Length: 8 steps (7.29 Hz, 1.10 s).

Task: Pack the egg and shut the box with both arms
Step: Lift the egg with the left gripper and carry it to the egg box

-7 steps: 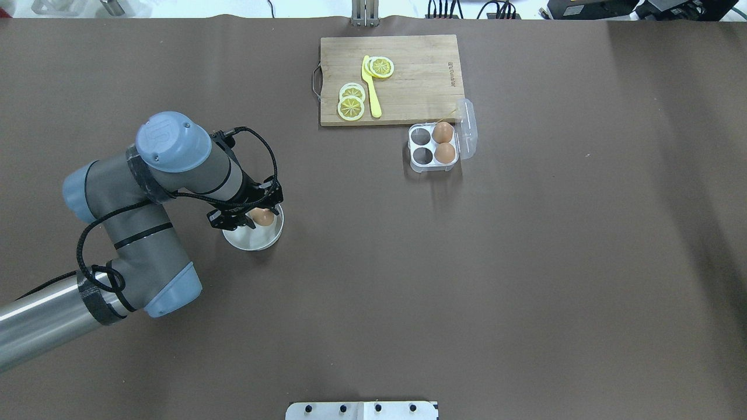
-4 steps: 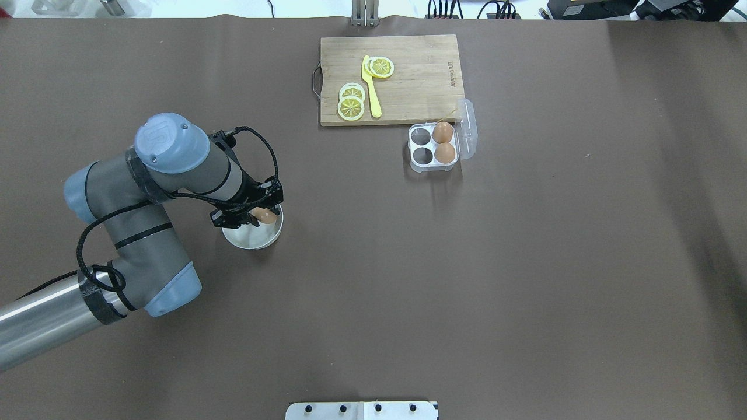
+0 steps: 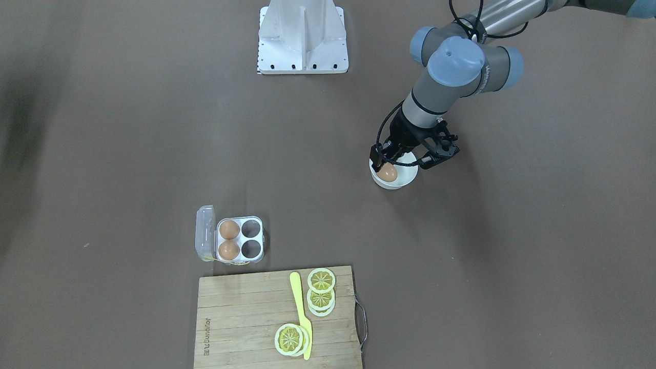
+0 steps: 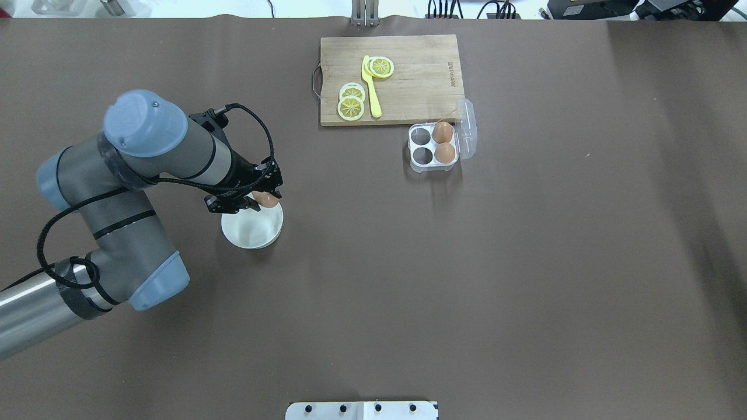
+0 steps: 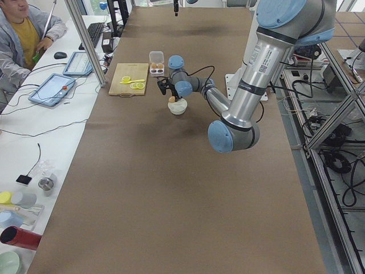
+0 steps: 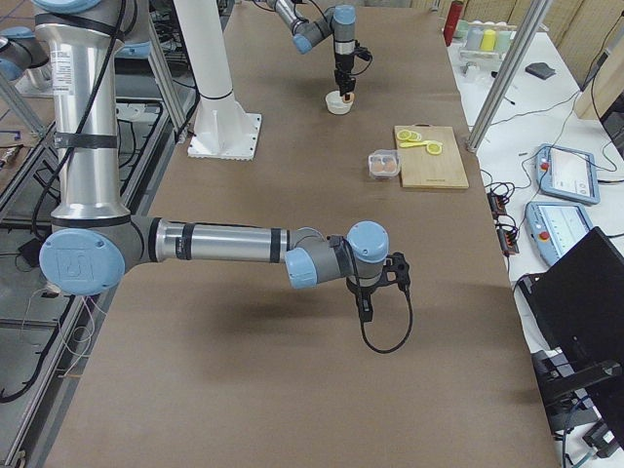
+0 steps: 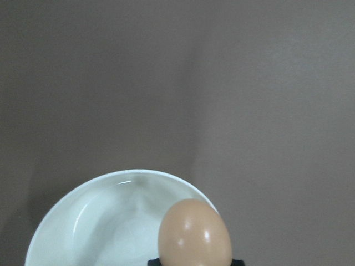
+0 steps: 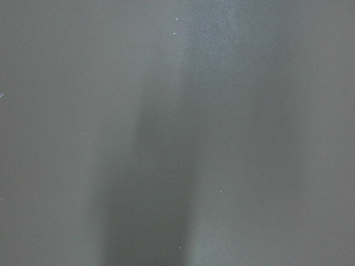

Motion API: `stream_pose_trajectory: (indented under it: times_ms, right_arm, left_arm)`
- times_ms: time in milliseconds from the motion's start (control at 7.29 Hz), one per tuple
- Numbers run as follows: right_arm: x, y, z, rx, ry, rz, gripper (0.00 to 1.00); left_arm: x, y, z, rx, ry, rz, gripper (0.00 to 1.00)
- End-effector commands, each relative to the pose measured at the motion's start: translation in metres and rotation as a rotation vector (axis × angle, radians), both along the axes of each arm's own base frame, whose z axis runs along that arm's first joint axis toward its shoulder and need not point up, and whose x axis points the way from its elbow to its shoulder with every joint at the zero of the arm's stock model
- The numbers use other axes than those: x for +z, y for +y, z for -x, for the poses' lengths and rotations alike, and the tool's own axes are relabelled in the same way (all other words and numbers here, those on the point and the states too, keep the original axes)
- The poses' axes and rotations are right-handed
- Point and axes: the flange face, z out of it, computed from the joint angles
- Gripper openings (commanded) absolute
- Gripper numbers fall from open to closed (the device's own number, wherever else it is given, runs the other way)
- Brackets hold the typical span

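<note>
Egg hangs, apparently pinched, in down-pointing left gripper above bowl.

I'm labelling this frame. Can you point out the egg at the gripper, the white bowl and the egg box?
egg [image 4: 267,200]: overhead view, on its bare shell.
bowl [image 4: 252,230]: overhead view, on its empty inside.
egg box [image 4: 422,154]: overhead view, on an empty cup.

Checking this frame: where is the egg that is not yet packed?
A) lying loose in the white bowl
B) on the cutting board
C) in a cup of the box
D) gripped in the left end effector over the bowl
D: the egg sits clamped in the left end effector, raised over the bowl, while the box holds only two other eggs.
</note>
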Motion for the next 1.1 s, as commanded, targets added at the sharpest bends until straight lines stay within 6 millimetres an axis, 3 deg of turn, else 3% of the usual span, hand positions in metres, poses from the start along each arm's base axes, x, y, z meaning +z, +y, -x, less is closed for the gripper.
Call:
stream_pose_trajectory:
  times_ms: [0,275,686,824,961]
  right_arm:
    - [-0.001,0.0,0.0,0.0,-0.002,-0.001,1.0]
    - [-0.001,0.0,0.0,-0.001,-0.003,0.0,1.0]
    - [-0.004,-0.003,0.002,-0.004,-0.004,-0.006,1.0]
    - [-0.006,-0.005,0.004,-0.007,-0.005,-0.011,1.0]
    - [-0.007,-0.006,0.006,-0.01,-0.006,-0.011,1.0]
  left_arm:
    - [-0.022,-0.006,0.008,-0.019,0.026,-0.036,0.0]
    - [-0.051,-0.021,0.002,-0.021,0.003,-0.235,0.0]
    - [-0.112,-0.066,-0.031,-0.136,-0.006,-0.516,0.0]
    - [-0.113,-0.087,-0.054,-0.18,0.032,-0.57,0.0]
    - [-0.105,-0.095,-0.076,-0.147,0.016,-0.66,0.0]
